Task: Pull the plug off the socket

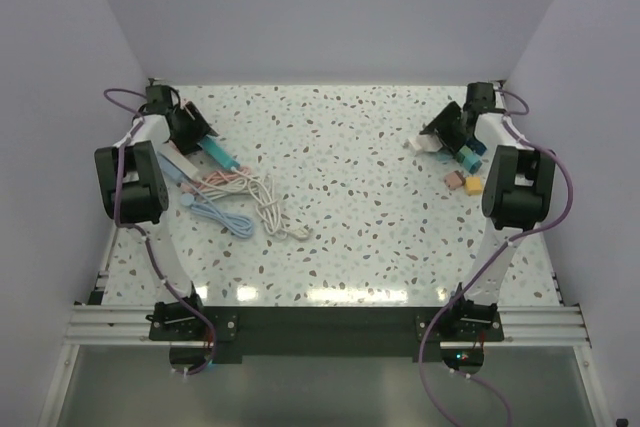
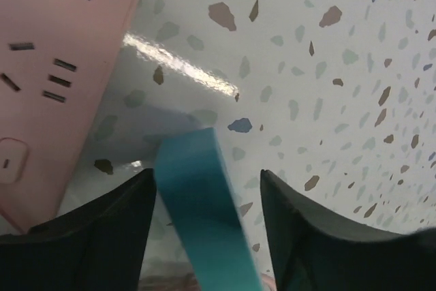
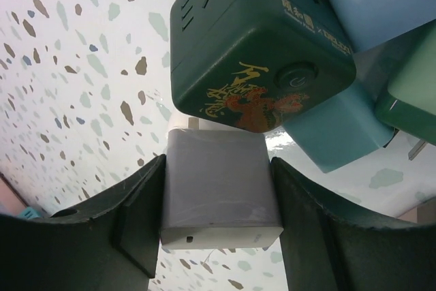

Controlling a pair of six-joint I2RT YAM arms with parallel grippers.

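Note:
In the right wrist view my right gripper (image 3: 218, 189) is shut on a white plug block (image 3: 216, 185), with both fingers against its sides. The plug's front meets a dark green cube socket (image 3: 252, 52), and a short bit of prong shows between them. In the top view this gripper (image 1: 432, 137), the plug (image 1: 414, 144) and the socket (image 1: 453, 150) are at the far right. My left gripper (image 2: 206, 175) is open at the far left (image 1: 195, 133). A teal bar (image 2: 204, 216) lies between its fingers, against the left one, with a gap to the right one.
A pink power strip (image 2: 48, 66) lies left of the left gripper, seen also in the top view (image 1: 178, 162). White, pink and blue cables (image 1: 245, 197) are coiled beside it. Light blue and green adapters (image 3: 340, 131) sit by the cube. Small tan and yellow blocks (image 1: 462, 182) lie nearby.

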